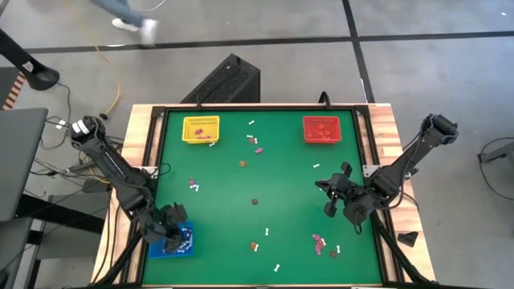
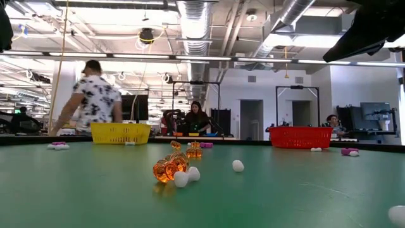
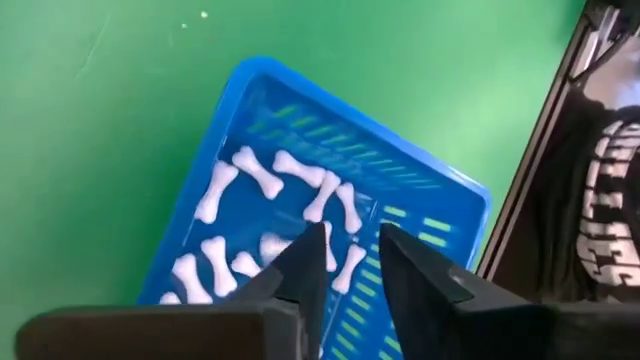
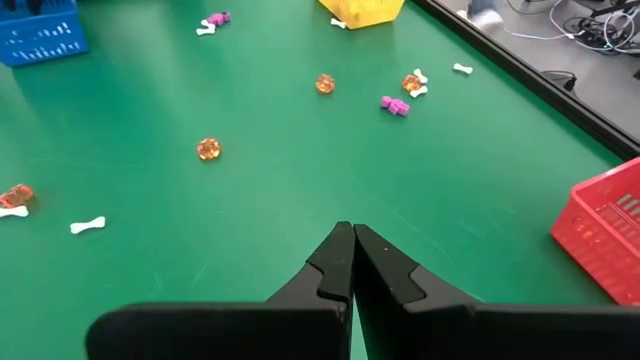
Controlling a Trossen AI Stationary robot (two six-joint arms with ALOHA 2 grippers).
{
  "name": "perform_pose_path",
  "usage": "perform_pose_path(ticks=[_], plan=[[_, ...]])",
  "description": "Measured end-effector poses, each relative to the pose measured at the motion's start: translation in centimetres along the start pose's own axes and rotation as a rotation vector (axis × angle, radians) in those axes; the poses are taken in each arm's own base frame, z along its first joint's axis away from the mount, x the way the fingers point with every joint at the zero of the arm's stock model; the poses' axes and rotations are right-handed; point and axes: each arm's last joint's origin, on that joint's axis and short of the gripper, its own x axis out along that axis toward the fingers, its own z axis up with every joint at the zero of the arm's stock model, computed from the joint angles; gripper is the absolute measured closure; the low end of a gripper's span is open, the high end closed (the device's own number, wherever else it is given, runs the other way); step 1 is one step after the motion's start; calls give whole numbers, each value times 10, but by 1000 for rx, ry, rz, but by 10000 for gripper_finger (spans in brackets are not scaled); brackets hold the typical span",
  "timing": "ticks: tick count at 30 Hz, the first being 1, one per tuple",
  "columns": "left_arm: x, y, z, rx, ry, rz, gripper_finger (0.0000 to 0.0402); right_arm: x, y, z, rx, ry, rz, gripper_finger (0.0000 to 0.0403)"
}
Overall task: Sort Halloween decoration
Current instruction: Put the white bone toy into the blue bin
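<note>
Small trinkets lie scattered on the green table: white bones (image 1: pixel 267 232), purple-pink pieces (image 1: pixel 259 149) and orange pieces (image 1: pixel 254 201). Some also show in the low view, where orange ones (image 2: pixel 169 168) lie next to white ones (image 2: pixel 237 166). My left gripper (image 3: pixel 350 250) is open above the blue tray (image 3: pixel 250 110) at the table's near left, which holds several white bones (image 3: pixel 265 175). It also shows in the high view (image 1: pixel 173 233). My right gripper (image 4: pixel 351 233) is shut and empty above bare table right of the middle (image 1: pixel 328 197).
A yellow tray (image 1: pixel 201 128) stands at the far left and a red tray (image 1: pixel 323 128) at the far right, each with a few pieces inside. The table has a raised dark rim (image 1: pixel 369 160). People stand and sit in the room beyond the table (image 2: pixel 95 95).
</note>
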Motion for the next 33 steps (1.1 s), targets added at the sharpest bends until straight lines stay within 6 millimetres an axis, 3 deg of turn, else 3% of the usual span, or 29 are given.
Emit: perform_pose_path(ticks=[6,12,16,20,26,33], plan=[[-3,-1,0,-12,94,-28,288,0,0,0,-4,0,0,369],[-26,-13,20,22,21,-152,286,0,0,0,-3,0,-1,369],[-43,-14,39,168,-227,-160,289,0,0,0,-2,0,-1,369],[-44,-5,62,344,-542,63,292,0,0,0,1,-1,0,369],[-29,15,120,426,-720,384,292,0,0,0,5,-3,2,369],[-24,66,209,438,-774,487,293,0,1,1,10,-5,4,369]])
